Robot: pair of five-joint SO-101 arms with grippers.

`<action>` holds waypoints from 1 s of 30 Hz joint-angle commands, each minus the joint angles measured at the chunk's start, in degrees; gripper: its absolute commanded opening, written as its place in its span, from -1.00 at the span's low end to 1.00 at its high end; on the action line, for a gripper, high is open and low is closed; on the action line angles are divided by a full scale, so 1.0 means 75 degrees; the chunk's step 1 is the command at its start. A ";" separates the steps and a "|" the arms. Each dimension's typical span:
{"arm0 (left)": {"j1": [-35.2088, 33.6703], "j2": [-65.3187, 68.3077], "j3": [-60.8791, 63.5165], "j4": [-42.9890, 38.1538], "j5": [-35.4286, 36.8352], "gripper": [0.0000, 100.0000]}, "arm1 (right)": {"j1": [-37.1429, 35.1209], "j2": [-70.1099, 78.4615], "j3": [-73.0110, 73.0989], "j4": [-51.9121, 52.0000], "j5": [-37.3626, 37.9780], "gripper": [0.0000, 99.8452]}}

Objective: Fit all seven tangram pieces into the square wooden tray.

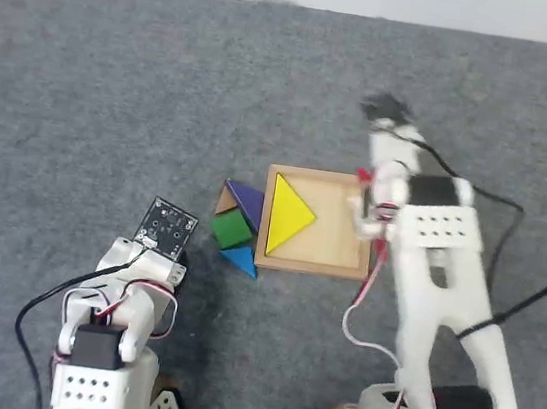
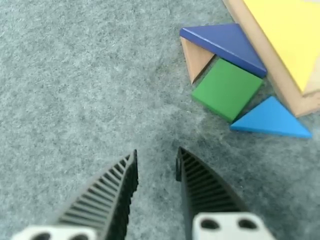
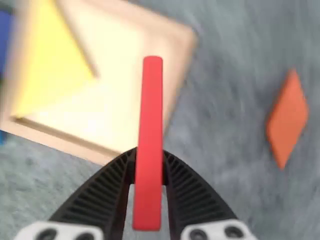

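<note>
Placement step, likely: right gripper (image 3: 148,155) pinches red piece (image 3: 151,125) on edge, tray (image 3: 125,100) just beneath tips, yellow triangle (image 3: 47,75) seated beyond, 1 of 7 in. Next: lay red flat, square to free corner. Left gripper (image 2: 156,160) slightly spread, empty, green square (image 2: 227,89) ahead.

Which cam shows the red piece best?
Right wrist view: the red piece stands edge-on, large and central, clamped in the right gripper over the tray. In the high view it is a small red sliver at the tray's corner, beside that gripper.
</note>
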 commanded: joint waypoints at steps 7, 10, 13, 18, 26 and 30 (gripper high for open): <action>-0.0035 -0.0117 -0.0064 -0.0105 -0.0035 -0.74 | -0.1471 0.2573 -0.2837 0.0029 0.2696 -0.99; -0.0035 -0.0117 -0.0064 -0.0105 -0.0035 -0.74 | -0.1459 0.3499 -0.3622 0.0029 0.3048 -0.99; -0.0035 -0.0117 -0.0064 -0.0105 -0.0035 -0.74 | -0.1471 0.4343 -0.4290 0.0029 0.3446 -0.99; -0.0035 -0.0117 -0.0064 -0.0105 -0.0035 -0.74 | -0.1248 0.5327 -0.5134 0.0088 0.3821 -0.99; -0.0035 -0.0117 -0.0064 -0.0105 -0.0035 -0.74 | -0.0908 0.5609 -0.5240 0.0111 0.5146 -0.98; -0.0035 -0.0117 -0.0064 -0.0105 -0.0035 -0.74 | -0.0838 0.5621 -0.5240 0.0111 0.5685 -0.98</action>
